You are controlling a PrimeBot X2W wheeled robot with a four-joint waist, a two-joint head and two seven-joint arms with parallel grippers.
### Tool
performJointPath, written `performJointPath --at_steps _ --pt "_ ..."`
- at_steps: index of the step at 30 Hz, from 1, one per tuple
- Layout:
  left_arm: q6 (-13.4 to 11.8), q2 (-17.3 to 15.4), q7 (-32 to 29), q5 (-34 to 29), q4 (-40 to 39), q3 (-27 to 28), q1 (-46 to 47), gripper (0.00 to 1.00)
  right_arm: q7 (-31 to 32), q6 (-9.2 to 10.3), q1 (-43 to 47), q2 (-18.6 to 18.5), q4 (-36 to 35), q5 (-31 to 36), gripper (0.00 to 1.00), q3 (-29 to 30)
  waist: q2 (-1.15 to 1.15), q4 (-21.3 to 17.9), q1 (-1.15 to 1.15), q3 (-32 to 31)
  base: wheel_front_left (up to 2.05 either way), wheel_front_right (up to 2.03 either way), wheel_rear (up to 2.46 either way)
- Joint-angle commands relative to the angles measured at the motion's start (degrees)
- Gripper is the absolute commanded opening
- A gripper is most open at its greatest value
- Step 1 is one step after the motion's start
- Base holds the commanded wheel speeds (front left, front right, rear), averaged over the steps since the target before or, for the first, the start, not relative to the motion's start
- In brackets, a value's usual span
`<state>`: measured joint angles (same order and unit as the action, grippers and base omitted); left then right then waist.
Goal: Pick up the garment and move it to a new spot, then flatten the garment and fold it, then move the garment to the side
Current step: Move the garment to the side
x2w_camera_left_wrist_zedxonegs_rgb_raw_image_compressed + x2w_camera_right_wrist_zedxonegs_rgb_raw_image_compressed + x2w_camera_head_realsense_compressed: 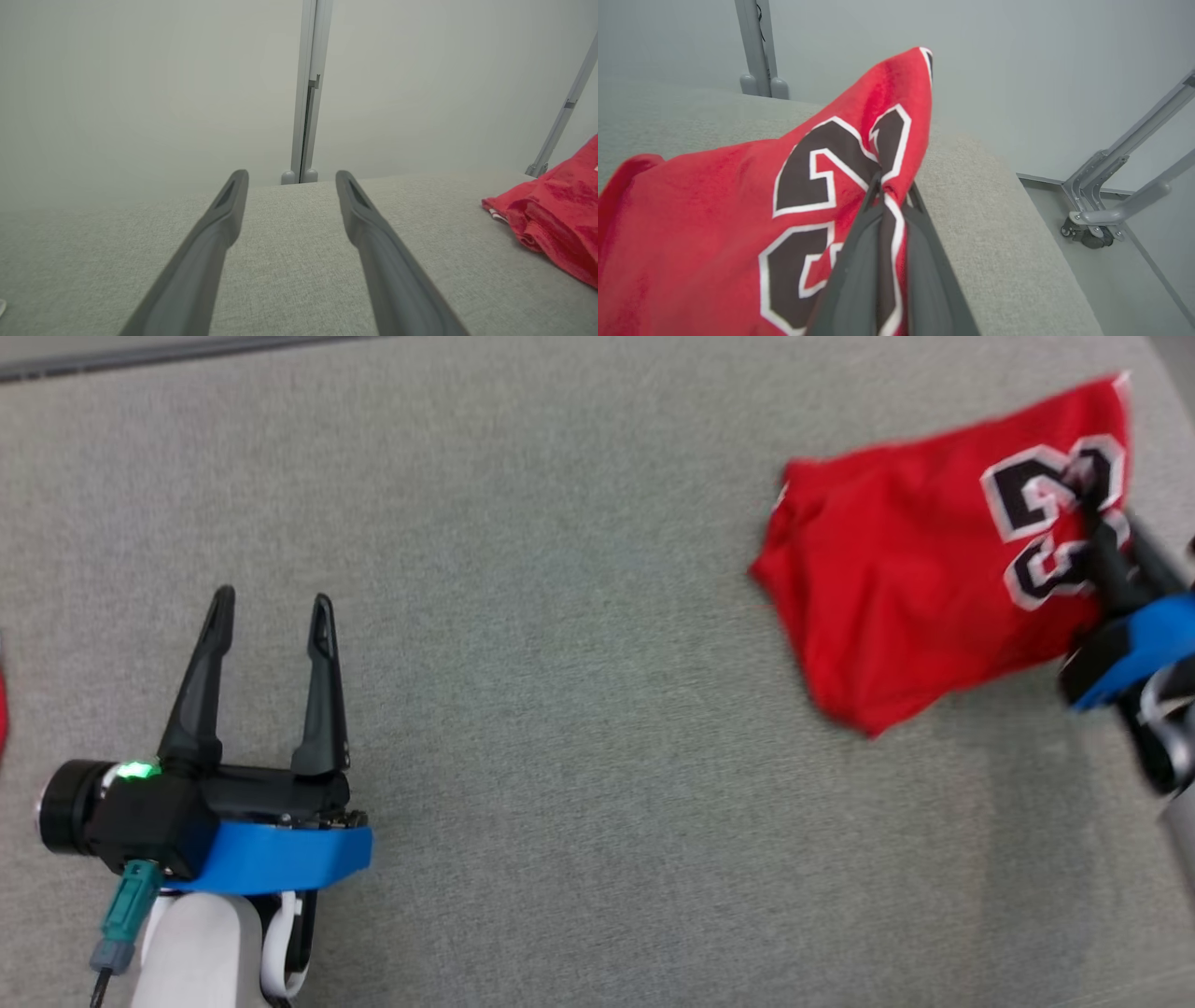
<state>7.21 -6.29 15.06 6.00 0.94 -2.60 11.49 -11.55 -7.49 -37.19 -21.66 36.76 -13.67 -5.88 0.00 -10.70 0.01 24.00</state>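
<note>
**A:** What is nearest?

**B:** The left gripper (273, 599), low at the left of the head view. Its jaws are spread wide with nothing between them, and it hangs over bare table (560, 616) (grey woven cloth, no marks that I can make out).

**A:** And where is the jersey?

**B:** The jersey (896, 588) is red and sits at the right of the head view, well apart from the left gripper. Its left end rests crumpled on the table. The part with the black, white-edged numerals (822, 177) is raised.

**A:** Raised by what?

**B:** By the right gripper (894, 184). Its jaws are pressed together on a fold of the jersey, right at the numerals. In the right wrist view the fabric runs down between the two fingers (859, 270) and rises to a peak above them.

**A:** Is that close to the edge?

**B:** Yes, near the table's right edge. Past it is the floor (1111, 289), where a grey wheeled frame (1101, 219) stands.

**A:** And farthest off?

**B:** A grey post (308, 93) stands upright at the table's far edge. The left wrist view shows it between the left fingers. Behind it is a pale wall (140, 93).
</note>
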Motion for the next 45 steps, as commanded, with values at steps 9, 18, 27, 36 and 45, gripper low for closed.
performJointPath --at_steps 9,18,27,36,45 --pt "-0.03 -0.31 0.14 -0.48 -3.71 -0.22 3.80 1.00 4.89 -0.01 -13.03 -13.39 8.84 -2.05 0.00 -1.50 0.00 4.29 -0.01 7.87 0.00 0.00 0.00" --pt "-0.61 -1.02 0.14 -0.98 -6.09 -0.03 5.16 1.00 4.83 -0.01 -20.88 -17.76 17.35 -3.81 0.00 -2.24 0.00 5.64 -0.01 11.75 0.00 0.00 0.00" --pt "-0.99 -0.96 0.14 -0.52 -5.75 0.31 4.06 1.00 1.25 -0.01 -24.26 -16.90 24.35 -3.19 1.00 -2.26 0.00 6.00 -0.01 10.92 0.00 0.00 0.00" --pt "-1.14 0.08 0.15 1.11 -3.25 2.02 -0.19 1.00 -3.61 -0.01 -19.07 -11.68 20.90 -3.50 1.00 -1.33 0.00 5.52 -0.01 1.32 0.00 0.00 0.00" --pt "-1.26 1.29 0.14 2.40 -1.32 3.65 -6.12 1.00 -3.63 -0.01 -5.13 -3.34 2.49 -3.86 1.00 1.03 0.00 5.63 -0.01 -8.04 0.00 0.00 0.00"
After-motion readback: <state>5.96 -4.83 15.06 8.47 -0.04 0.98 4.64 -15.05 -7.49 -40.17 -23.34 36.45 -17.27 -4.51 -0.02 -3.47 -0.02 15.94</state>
